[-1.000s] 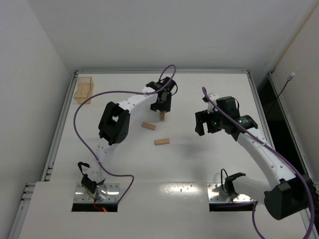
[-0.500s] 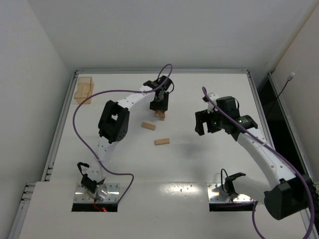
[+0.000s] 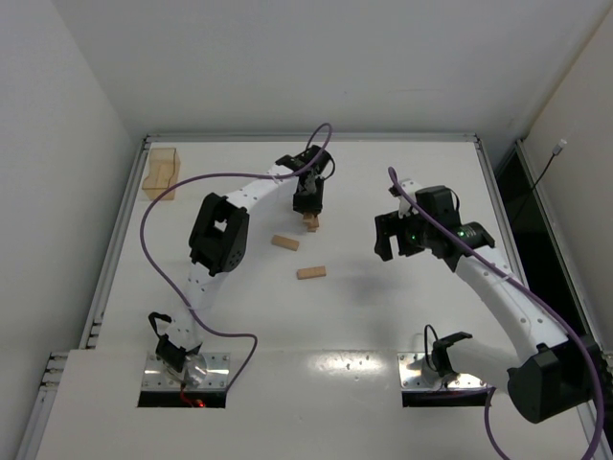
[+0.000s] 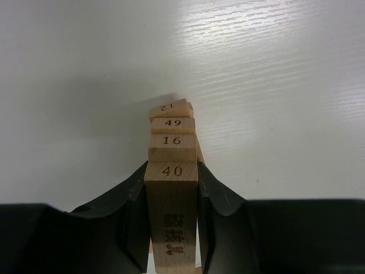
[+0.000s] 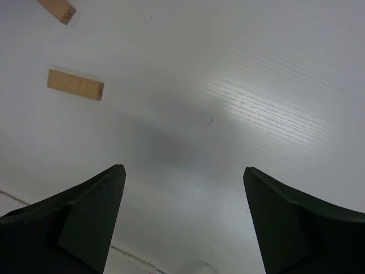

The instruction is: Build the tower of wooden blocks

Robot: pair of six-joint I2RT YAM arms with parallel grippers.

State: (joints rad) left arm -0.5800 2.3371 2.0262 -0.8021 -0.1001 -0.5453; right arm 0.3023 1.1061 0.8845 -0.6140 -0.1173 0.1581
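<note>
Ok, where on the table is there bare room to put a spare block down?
Bare: the near strip of table between the loose blocks and the arm bases, and the left side between the amber box and the tower. Crowded: the middle, where the left gripper clamps the top block, with the open right gripper hovering alongside.

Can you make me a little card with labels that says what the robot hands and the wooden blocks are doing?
Tower: narrow stack of light-tan wooden blocks, ends marked 16 and 49 showing
Left hand: closed on the light-tan wooden block marked 40, top of the tower
Right hand: open, empty, above the white table
Loose blocks: two, lying flat near the tower
Box: clear amber plastic, far left corner
</note>
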